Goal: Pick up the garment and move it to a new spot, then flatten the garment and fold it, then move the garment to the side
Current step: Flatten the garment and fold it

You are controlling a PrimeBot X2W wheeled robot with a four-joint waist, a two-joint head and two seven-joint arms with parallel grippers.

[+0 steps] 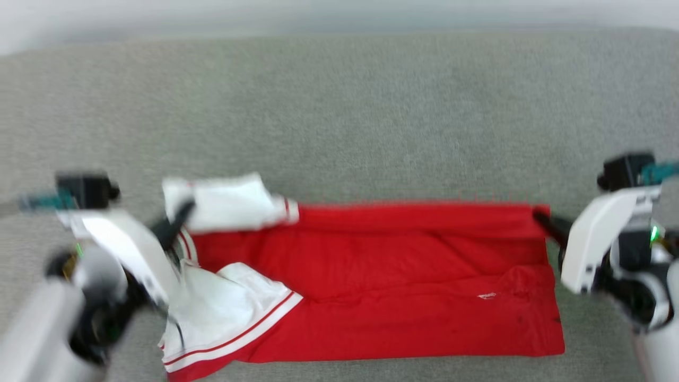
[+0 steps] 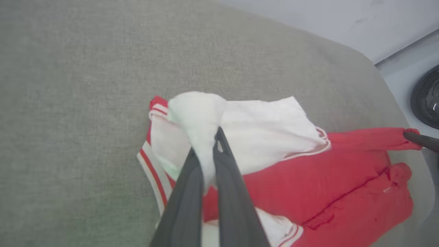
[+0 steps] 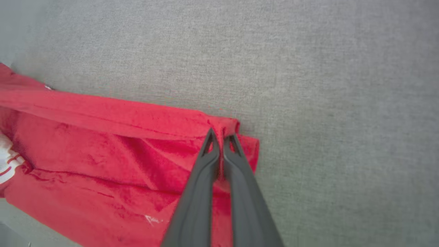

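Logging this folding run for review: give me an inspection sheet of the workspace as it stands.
Surface: grey woven surface, bare around the shirt.
Job's things: red T-shirt with white sleeves, laid sideways, sleeves toward the robot's left and hem toward its right; wrinkled, far edge pulled straight between the grippers.
Clutter: nothing seen.
Grippers: left gripper shut on a white sleeve; right gripper shut on the red hem corner.
Cables: short teal lead by each wrist camera, off the shirt; blurred.
Surroundings: pale floor past the surface's edge, with a dark round thing on it, too cropped to identify.
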